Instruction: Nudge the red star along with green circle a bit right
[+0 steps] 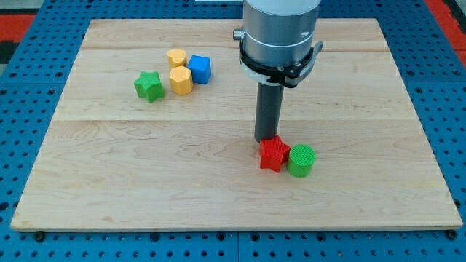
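1. Tabletop [218,196]: pale wooden board with visible grain and plank seams, resting on a blue perforated base [29,94]. The base is cut off at every edge of the view.
2. Arm [280,33]: grey cylindrical housing with a black clamp ring, cropped at the view's top. A straight dark rod drops from it.
3. No claw is fitted, so there are no jaws to open or close and nothing is held. My tip [266,140] sits on the board, at the upper-left edge of the red star.
4. Red star [274,154]: ribbed, matte plastic, directly below and slightly right of my tip. Contact looks likely, but the rod's end partly overlaps the star, so I cannot tell for certain.
5. Green circle [301,161]: short ribbed cylinder, touching the red star's right side, right of my tip.
6. Far to the upper left of my tip, a cluster: blue cube [200,69], two yellow blocks [180,80] [176,57] of roughly hexagonal shape, the upper one partly hidden.
7. Green star [148,86]: just left of that cluster.
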